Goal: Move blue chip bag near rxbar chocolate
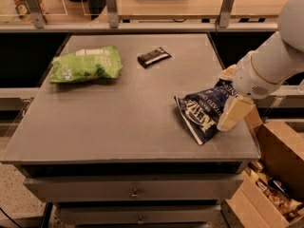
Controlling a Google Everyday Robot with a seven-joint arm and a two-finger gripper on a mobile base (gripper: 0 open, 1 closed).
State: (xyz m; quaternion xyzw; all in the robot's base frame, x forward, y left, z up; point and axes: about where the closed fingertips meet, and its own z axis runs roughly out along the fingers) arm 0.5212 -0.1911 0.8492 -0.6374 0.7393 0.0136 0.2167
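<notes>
The blue chip bag point(202, 110) lies crumpled on the desk point(118, 122) near the right edge, toward the front-right corner, its white lettering facing up. The gripper point(228, 99) is at the bag's right end, over the desk's right edge, on a white arm reaching in from the right — whether it has closed on the bag or merely sits against it, I cannot tell. The rxbar chocolate point(153, 57) lies flat near the back edge, about midway along it, well apart from the bag. A green chip bag point(85, 64) rests toward the back-left corner. Beside the desk's front-right corner stands an open cardboard box point(280, 175).
</notes>
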